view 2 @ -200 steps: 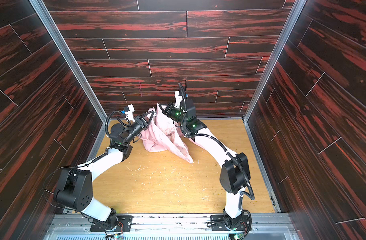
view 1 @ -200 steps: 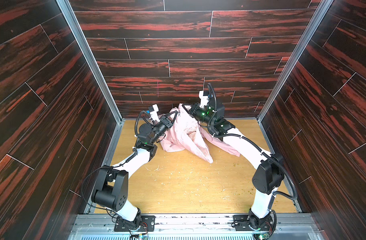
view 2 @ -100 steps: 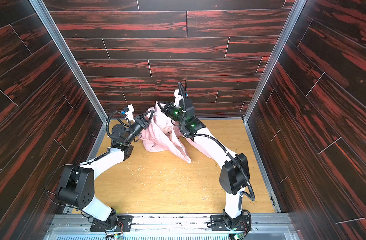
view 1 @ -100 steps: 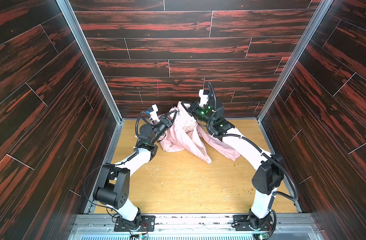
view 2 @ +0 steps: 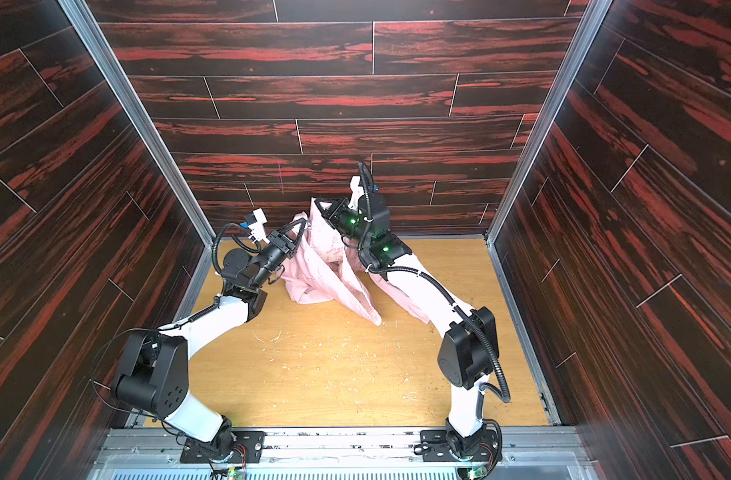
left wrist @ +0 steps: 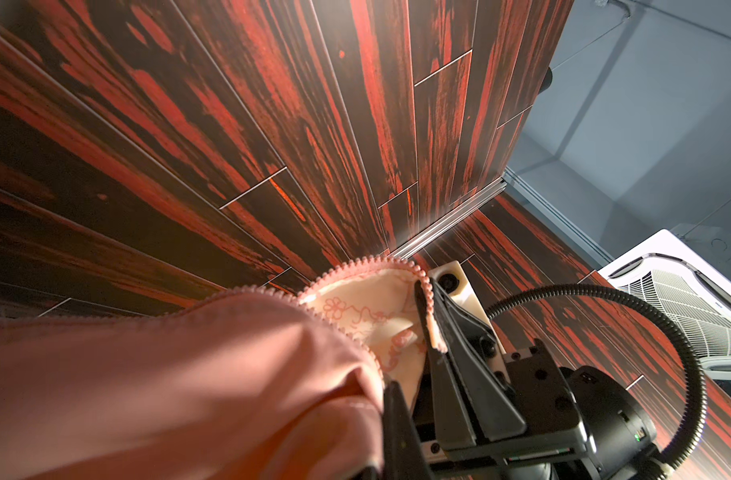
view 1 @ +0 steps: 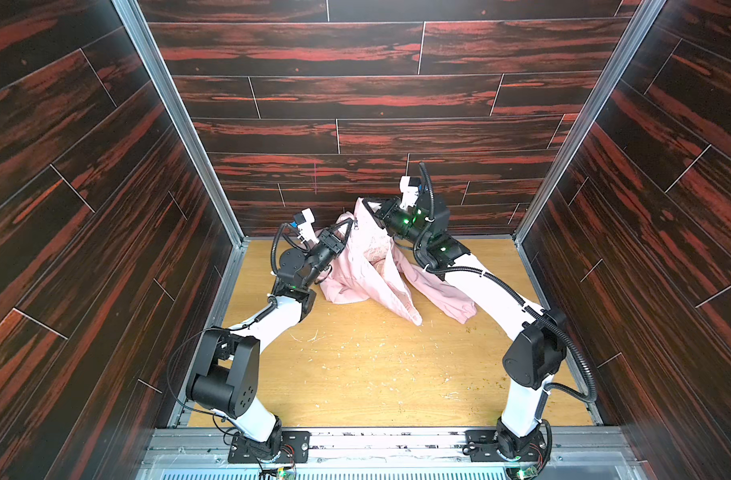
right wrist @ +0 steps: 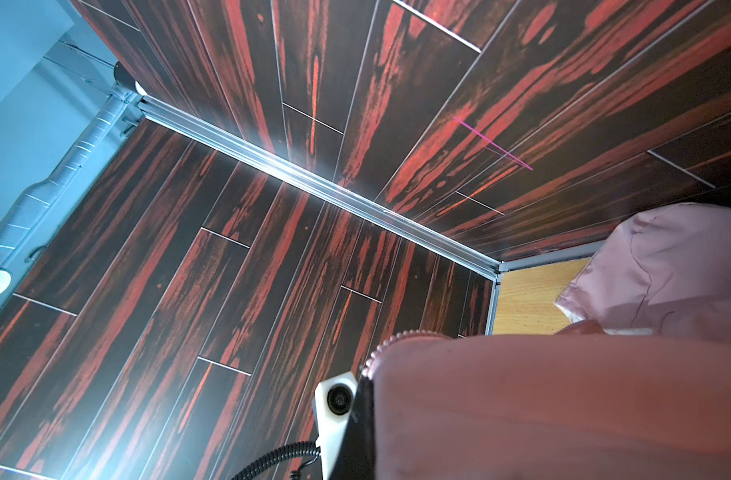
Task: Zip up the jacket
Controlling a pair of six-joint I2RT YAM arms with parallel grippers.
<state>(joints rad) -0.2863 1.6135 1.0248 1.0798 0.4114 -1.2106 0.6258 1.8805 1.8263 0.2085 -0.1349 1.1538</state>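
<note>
The light pink jacket (view 1: pixel 368 270) (view 2: pixel 326 276) is held up near the back wall in both top views, and its lower part and a sleeve trail on the wooden floor. My left gripper (view 1: pixel 348 226) (view 2: pixel 302 224) is shut on the jacket's left front edge. My right gripper (view 1: pixel 367 204) (view 2: pixel 320 203) is shut on the upper edge, a little higher and just beside it. In the left wrist view the jacket (left wrist: pixel 189 374) partly covers my left gripper (left wrist: pixel 386 388), and the zipper teeth (left wrist: pixel 355 266) arc to the right gripper (left wrist: pixel 432 320). In the right wrist view the jacket (right wrist: pixel 563 407) hides the jaws.
Dark red wood-pattern walls (view 1: pixel 355 124) close in the back and both sides, near the raised grippers. The wooden floor (view 1: pixel 376 374) carries small scattered debris. Both arm bases are bolted to the metal rail (view 1: pixel 376 440) at the front.
My right gripper has crept slightly up with the jacket's edge. The left arm has barely moved. Both grips hold.
</note>
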